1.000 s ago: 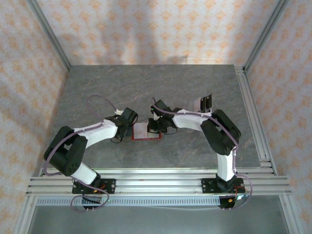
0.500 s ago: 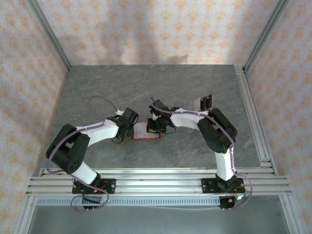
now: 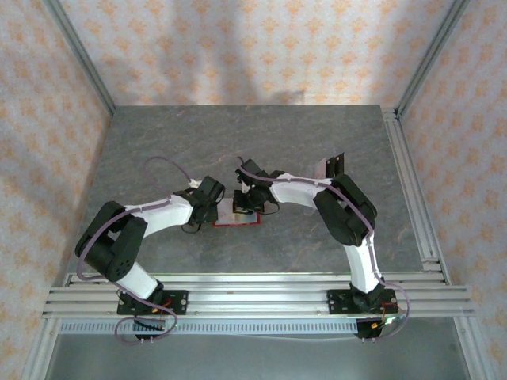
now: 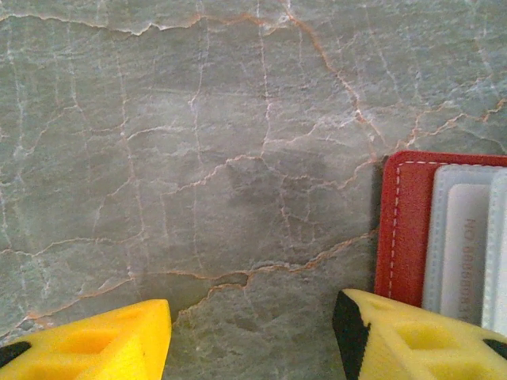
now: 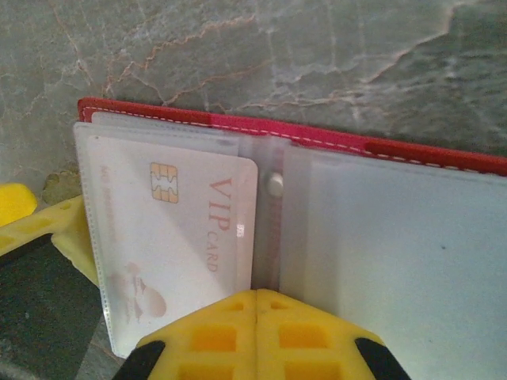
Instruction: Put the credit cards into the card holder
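The red card holder (image 3: 236, 217) lies open on the table between my two grippers, its clear sleeves facing up. In the right wrist view a pale card (image 5: 178, 229) with a gold chip and "VIP CARD" lettering sits inside the left sleeve of the card holder (image 5: 333, 136). My right gripper (image 5: 256, 297) is shut, its tips resting on the holder at the middle fold. My left gripper (image 4: 249, 317) is open over bare table, its right finger (image 4: 412, 336) on the holder's red corner (image 4: 404, 229). More dark credit cards (image 3: 333, 166) lie at the back right.
The grey marbled tabletop (image 3: 238, 142) stretches away behind the holder. Metal rails (image 3: 412, 182) run along the right side and the near edge. The left gripper's yellow finger (image 5: 47, 229) shows at the holder's left edge in the right wrist view.
The right arm has swung left, carrying its shut gripper leftward over the holder. The left gripper stayed at the holder's left edge.
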Robot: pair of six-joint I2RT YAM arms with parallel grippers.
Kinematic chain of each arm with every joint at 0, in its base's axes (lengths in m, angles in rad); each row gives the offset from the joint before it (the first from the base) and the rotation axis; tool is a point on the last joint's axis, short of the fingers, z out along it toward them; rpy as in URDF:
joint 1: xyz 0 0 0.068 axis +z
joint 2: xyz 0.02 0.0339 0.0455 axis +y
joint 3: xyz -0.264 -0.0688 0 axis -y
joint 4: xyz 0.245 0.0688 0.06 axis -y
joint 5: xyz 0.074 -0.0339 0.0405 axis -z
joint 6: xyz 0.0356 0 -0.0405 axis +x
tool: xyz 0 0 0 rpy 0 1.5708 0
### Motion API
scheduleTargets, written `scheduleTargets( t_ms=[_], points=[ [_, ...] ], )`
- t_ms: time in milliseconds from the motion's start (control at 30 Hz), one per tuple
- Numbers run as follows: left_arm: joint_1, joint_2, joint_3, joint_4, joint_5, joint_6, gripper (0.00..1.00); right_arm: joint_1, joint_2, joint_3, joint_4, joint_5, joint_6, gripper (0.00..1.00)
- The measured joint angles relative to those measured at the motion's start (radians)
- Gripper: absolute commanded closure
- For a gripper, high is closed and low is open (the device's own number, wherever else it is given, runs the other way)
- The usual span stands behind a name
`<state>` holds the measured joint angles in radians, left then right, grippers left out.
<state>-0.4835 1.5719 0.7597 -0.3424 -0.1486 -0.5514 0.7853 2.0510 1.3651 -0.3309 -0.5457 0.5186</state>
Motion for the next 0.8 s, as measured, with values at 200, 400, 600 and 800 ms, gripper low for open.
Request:
scheduleTargets(
  t_ms=[200,400,600,800],
  points=[
    [0.000,0.000,0.000,0.000,0.003,0.000,0.41,0.000,0.007,0.016,-0.015,0.000,0.000,0.99],
    [0.000,-0.013,-0.001,-0.013,-0.017,-0.006,0.40,0.001,0.002,0.018,-0.024,0.016,-0.011,0.98],
    [0.000,-0.058,-0.004,-0.053,-0.058,-0.024,0.40,-0.002,-0.045,0.017,-0.056,0.053,-0.026,0.99],
    [0.000,-0.052,-0.004,-0.063,-0.069,-0.024,0.40,-0.003,-0.057,0.019,-0.080,0.060,-0.035,0.99]
  ],
)
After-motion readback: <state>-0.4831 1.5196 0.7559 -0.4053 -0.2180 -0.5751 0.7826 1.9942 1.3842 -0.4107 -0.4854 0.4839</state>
